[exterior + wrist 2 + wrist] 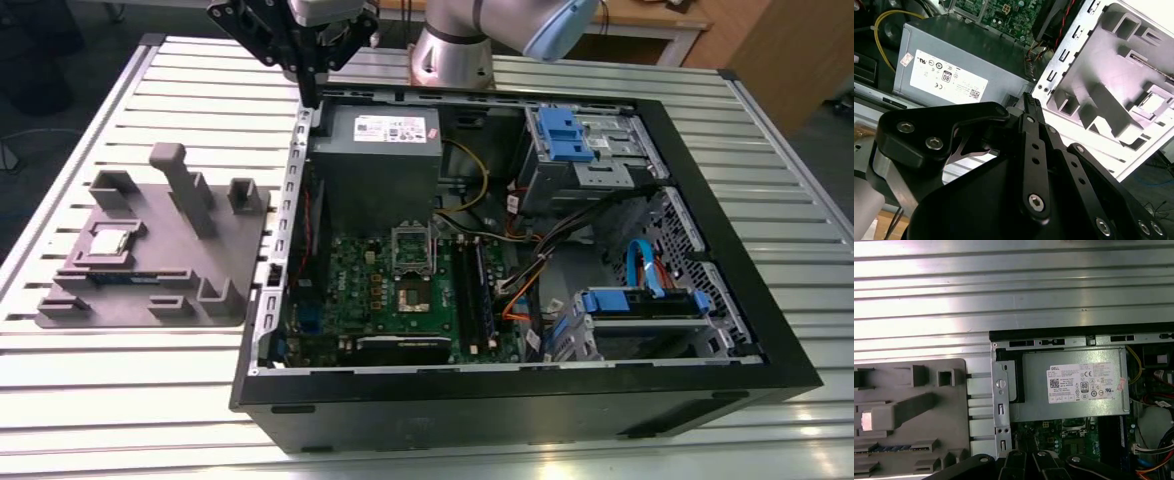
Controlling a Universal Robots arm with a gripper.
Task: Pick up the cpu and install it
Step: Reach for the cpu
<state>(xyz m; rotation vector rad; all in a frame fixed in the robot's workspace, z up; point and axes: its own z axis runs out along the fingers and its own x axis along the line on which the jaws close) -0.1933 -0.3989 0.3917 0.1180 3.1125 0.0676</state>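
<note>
Cpu (110, 240) shows as a small flat square with a pale, shiny silver-grey top. It lies flat in a shallow square pocket of the grey moulded tray (227, 262). The tray rests on the slatted metal table (134, 400), at nine o'clock of the open computer case (534, 405) in the exterior view. In the first wrist view the cpu (866, 421) glares almost white; in the second wrist view the cpu (1154, 102) sits as a light square framed by the tray's raised walls.

The gripper (310, 90) hangs over the case's far corner, beside the grey power supply box (380, 150). Its black fingers are drawn together into one narrow tip with nothing between them, as the second wrist view also shows (1029, 100). In the exterior view the cpu lies between seven and eight o'clock of the gripper, well apart from it, untouched. The green motherboard (400, 300) inside the case lies between five and six o'clock of the gripper.
</note>
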